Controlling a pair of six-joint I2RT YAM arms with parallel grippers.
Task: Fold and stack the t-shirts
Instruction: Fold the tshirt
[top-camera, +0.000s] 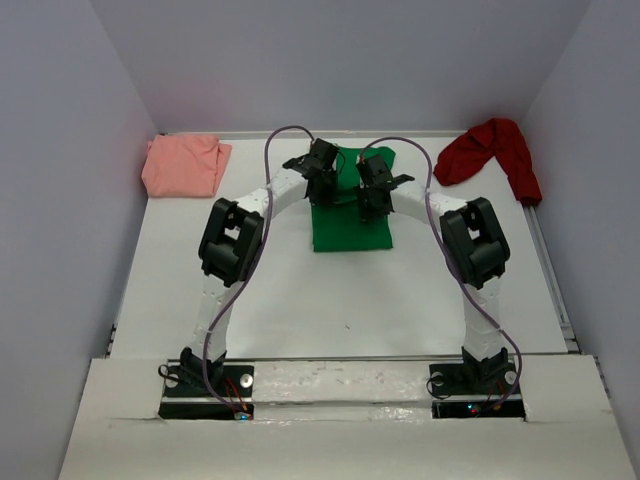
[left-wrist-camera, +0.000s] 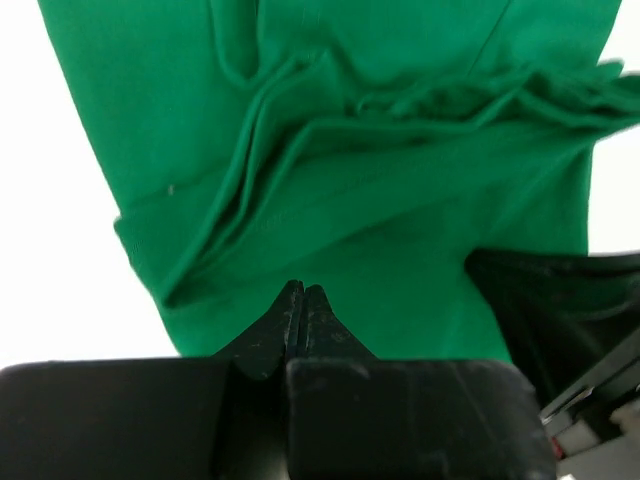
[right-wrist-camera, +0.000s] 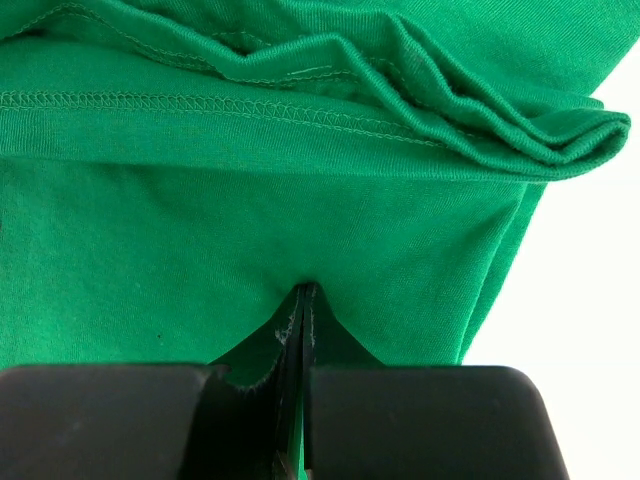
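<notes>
Both arms are reaching in over the middle of the white surface (top-camera: 300, 310), and the green t-shirt (top-camera: 350, 228) lies there as a partly folded rectangle, its far part under the two wrists. The left end effector (left-wrist-camera: 302, 291) has its fingers pressed tight together, tips down at the green cloth just below a bunch of rumpled folds; from the wrist view I cannot tell if any fabric is caught between them. The right end effector (right-wrist-camera: 305, 290) is also closed, and here a sliver of green shows between the fingers, but it is only pressing on the green t-shirt, below a stitched hem and a stack of layered folds that run across the upper part of that view. The two end effectors sit near each other, side by side over the shirt. Off in the far left corner the salmon-pink t-shirt (top-camera: 183, 166) lies folded flat, and the dark red t-shirt (top-camera: 490, 150) is crumpled in the far right corner, both well apart from the arms.
</notes>
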